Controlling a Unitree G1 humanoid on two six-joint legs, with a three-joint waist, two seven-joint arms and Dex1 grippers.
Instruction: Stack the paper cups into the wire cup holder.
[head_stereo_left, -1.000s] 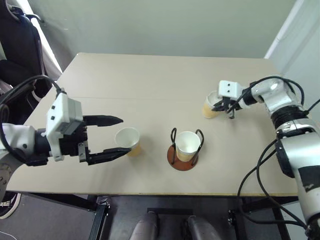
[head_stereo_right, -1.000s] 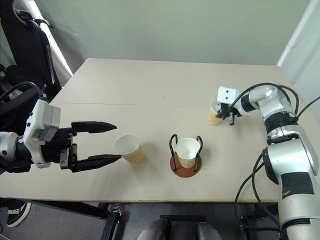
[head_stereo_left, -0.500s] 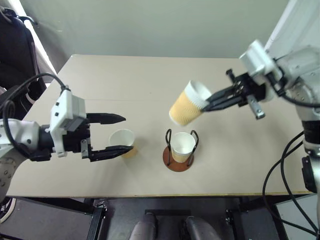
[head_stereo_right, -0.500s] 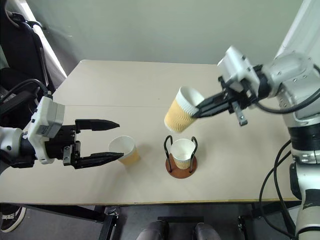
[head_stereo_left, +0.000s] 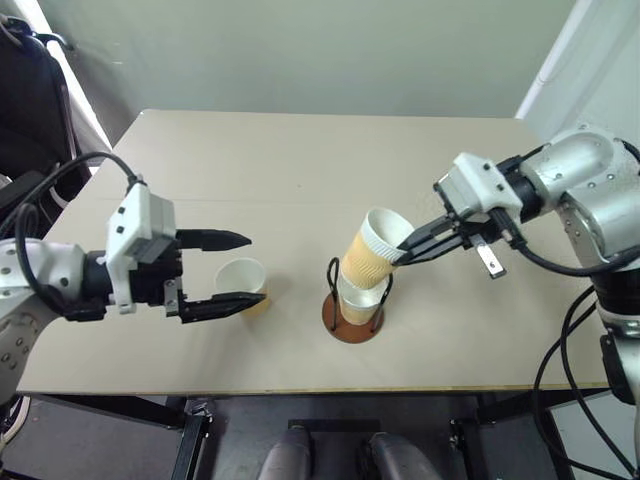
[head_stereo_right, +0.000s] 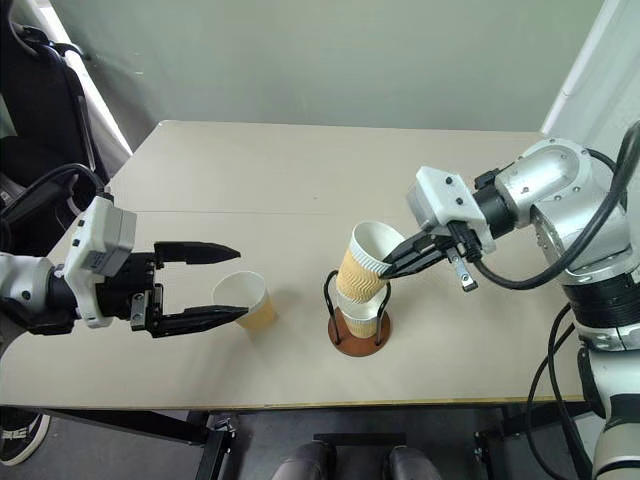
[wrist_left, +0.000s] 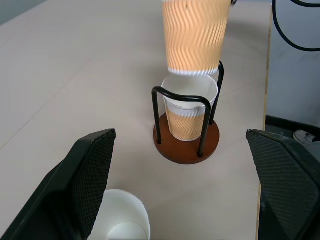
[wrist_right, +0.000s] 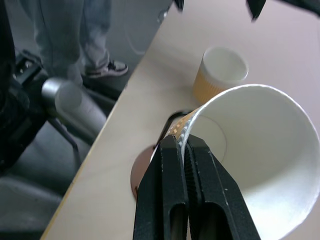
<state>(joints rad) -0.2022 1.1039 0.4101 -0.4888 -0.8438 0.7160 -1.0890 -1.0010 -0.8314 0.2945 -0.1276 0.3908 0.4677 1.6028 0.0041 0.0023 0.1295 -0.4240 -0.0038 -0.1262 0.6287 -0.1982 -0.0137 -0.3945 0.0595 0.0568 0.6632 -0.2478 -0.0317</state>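
From the head views, the right hand (head_stereo_left: 403, 250) pinches the rim of a tilted paper cup (head_stereo_left: 370, 250), its fingers clamped on the cup wall. That held cup hangs over the wire cup holder (head_stereo_left: 353, 315), its base at the mouth of a second cup (head_stereo_right: 360, 313) already seated between the hoops. The holder stands near the front edge of the counter (head_stereo_left: 300, 160). A third cup (head_stereo_left: 243, 283) stands upright to the holder's left, below and just beyond the spread fingers of the left hand (head_stereo_left: 240, 268), which is wide open and holds nothing.

In the left wrist view, the two black fingers (wrist_left: 90, 175) stand far apart; the third cup's rim lies near one of them, and the holder with its seated cup sits beyond, the held cup hanging above.

In the right wrist view, the fingers (wrist_right: 177, 190) grip the held cup's rim, one inside and one outside. A person's legs (wrist_right: 75, 30) stand past the counter edge.
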